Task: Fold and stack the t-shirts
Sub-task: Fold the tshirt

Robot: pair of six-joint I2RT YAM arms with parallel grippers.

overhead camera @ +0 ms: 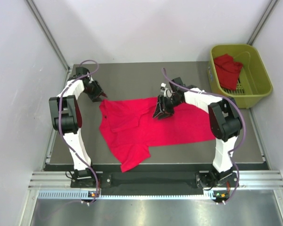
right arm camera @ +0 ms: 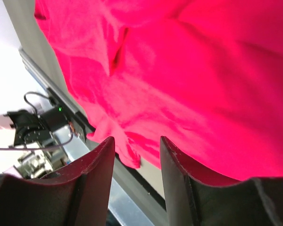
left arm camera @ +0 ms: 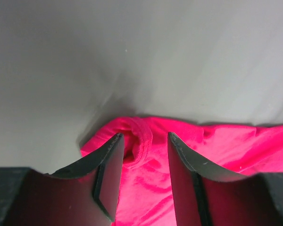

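Lying crumpled on the dark grey table (overhead camera: 193,77), the bright red thin-cloth t-shirt (overhead camera: 146,127) runs long axis left to right, with one flap trailing toward the near edge. Left gripper (overhead camera: 98,95) is at its far-left corner, jaws parted astride a rolled hem (left arm camera: 141,139), not yet pinched. Right gripper (overhead camera: 162,109) is over mid-shirt, jaws parted and empty. Second red t-shirt (overhead camera: 228,68) sits bunched in the yellow-green plastic basket (overhead camera: 266,87), far right.

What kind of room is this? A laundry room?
Probably a robot lab booth, not a home: left robot arm and right robot arm bolted at a gray table, plain white walls boxing it in, a red t-shirt spread out.
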